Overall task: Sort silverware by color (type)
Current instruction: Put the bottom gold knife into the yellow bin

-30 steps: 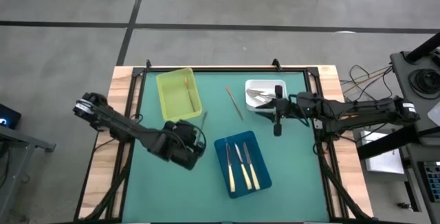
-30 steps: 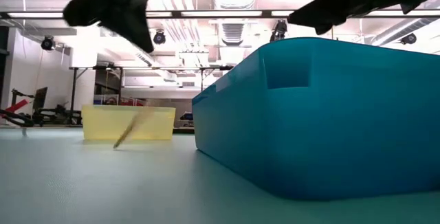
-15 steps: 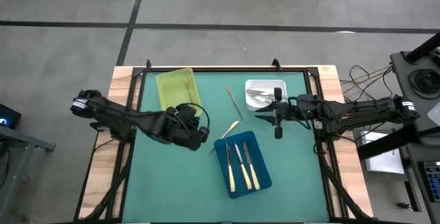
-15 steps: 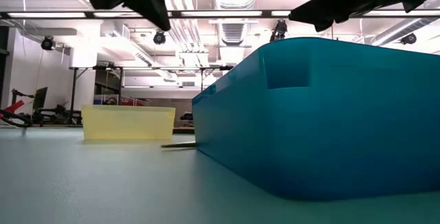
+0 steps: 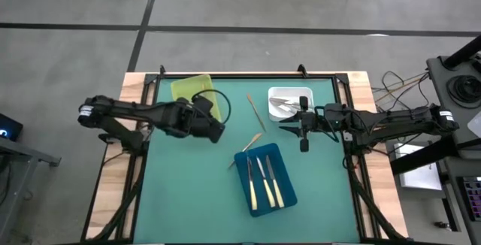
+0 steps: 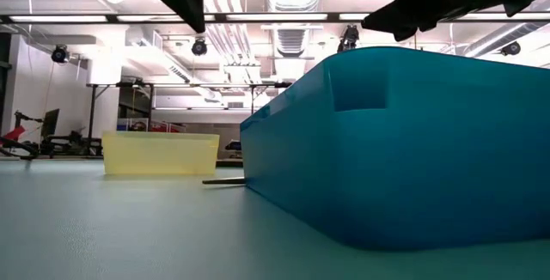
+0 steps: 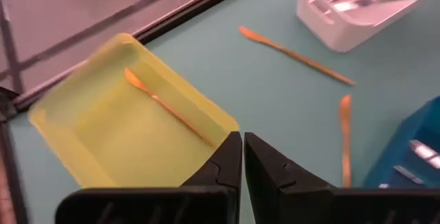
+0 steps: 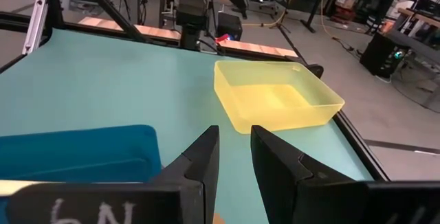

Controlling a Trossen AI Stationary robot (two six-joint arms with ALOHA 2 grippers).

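Observation:
My left gripper (image 5: 217,133) (image 7: 243,157) is shut on nothing, raised over the mat beside the yellow tray (image 5: 194,95). One gold utensil (image 7: 165,104) lies in that tray. A second gold utensil (image 5: 255,112) lies flat on the mat. A third (image 5: 248,149) lies on the mat with one end at the blue tray's (image 5: 264,179) far left corner. Three cream-handled knives (image 5: 264,179) lie in the blue tray, and silver utensils (image 5: 284,107) lie in the white tray (image 5: 289,95). My right gripper (image 5: 287,123) (image 8: 234,159) hovers by the white tray, slightly open and holding nothing.
The three trays stand apart on the green mat (image 5: 188,192), which shows bare at its near left and near right. A black frame (image 5: 248,74) runs along the table's far edge. In the low view the blue tray (image 6: 412,143) fills the foreground.
My left gripper has risen and gone from the blue tray's left side toward the far edge, to the yellow tray, staying shut. A gold utensil that stood at its fingers has fallen to the mat and now lies by the blue tray's far left corner.

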